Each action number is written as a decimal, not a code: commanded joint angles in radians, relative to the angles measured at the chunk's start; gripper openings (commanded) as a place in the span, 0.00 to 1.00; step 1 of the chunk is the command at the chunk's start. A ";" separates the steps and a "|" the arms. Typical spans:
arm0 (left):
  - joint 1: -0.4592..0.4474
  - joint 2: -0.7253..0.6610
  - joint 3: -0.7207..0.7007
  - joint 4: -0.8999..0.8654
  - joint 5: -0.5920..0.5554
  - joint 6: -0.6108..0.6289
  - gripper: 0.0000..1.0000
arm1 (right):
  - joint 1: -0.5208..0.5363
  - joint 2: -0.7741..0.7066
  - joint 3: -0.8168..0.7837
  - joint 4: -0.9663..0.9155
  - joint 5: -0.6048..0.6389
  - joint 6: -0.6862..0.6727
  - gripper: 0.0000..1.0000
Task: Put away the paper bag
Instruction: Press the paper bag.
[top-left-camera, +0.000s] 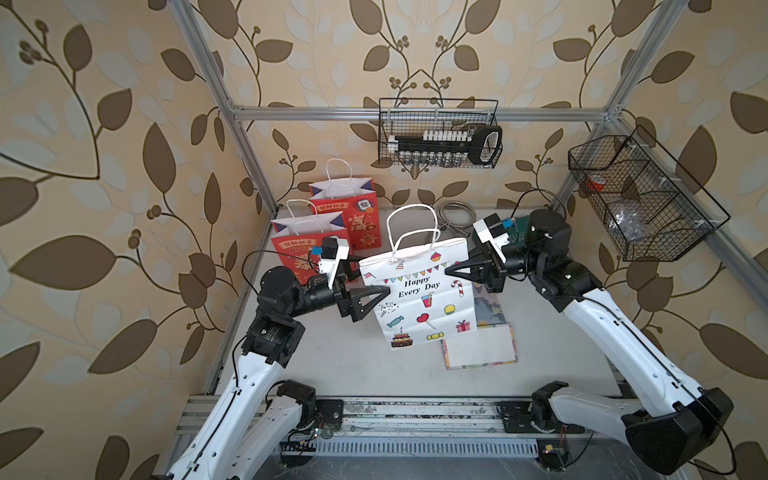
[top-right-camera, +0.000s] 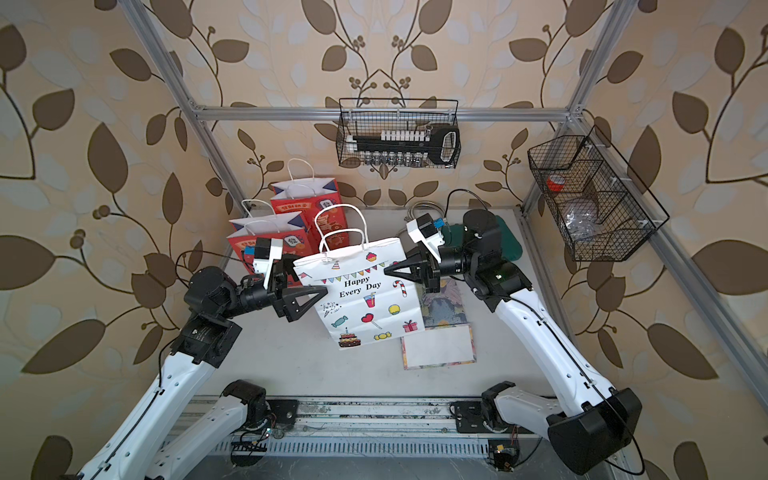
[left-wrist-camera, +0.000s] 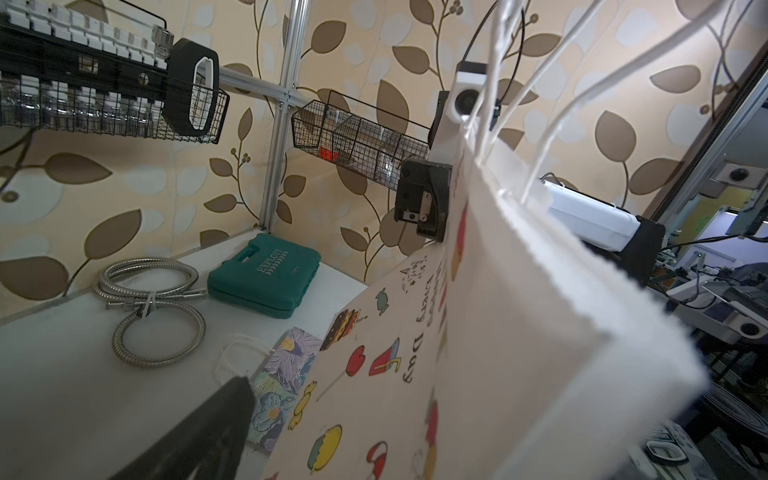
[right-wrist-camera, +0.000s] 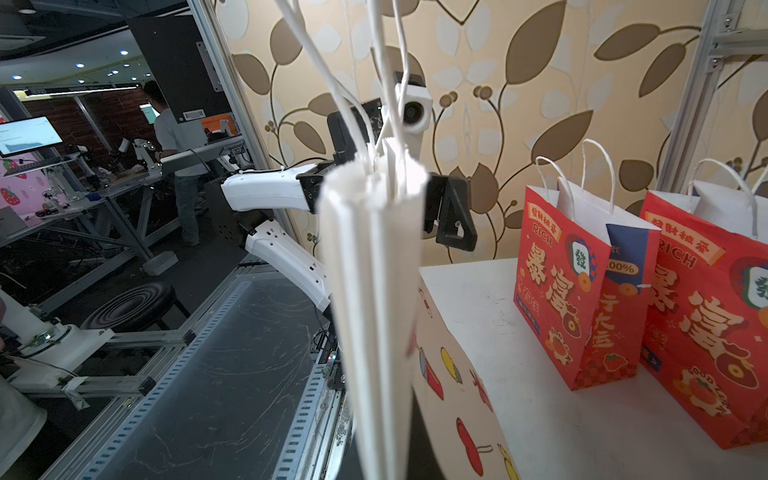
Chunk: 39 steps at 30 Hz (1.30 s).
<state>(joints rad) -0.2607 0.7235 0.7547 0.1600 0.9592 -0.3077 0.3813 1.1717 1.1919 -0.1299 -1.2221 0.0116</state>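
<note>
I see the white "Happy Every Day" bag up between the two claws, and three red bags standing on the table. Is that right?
Not quite: only two red bags stand on the table, not three, as both top views show. The white bag is indeed up between the left gripper and the right gripper.

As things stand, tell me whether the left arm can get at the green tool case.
Probably not: the white paper bag and right gripper stand between the left gripper and green tool case.
</note>
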 joint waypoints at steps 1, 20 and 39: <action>0.003 -0.014 -0.021 -0.051 -0.004 0.070 0.99 | 0.002 -0.015 -0.004 0.084 0.031 0.059 0.00; 0.003 -0.003 -0.036 0.022 0.055 0.062 0.79 | 0.021 -0.005 -0.027 0.237 0.073 0.189 0.00; 0.003 -0.024 -0.100 0.347 0.001 -0.103 0.00 | 0.043 0.004 -0.019 0.069 0.067 0.054 0.00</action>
<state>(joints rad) -0.2607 0.7185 0.6193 0.3958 0.9936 -0.3794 0.4206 1.1759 1.1698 0.0254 -1.1404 0.1337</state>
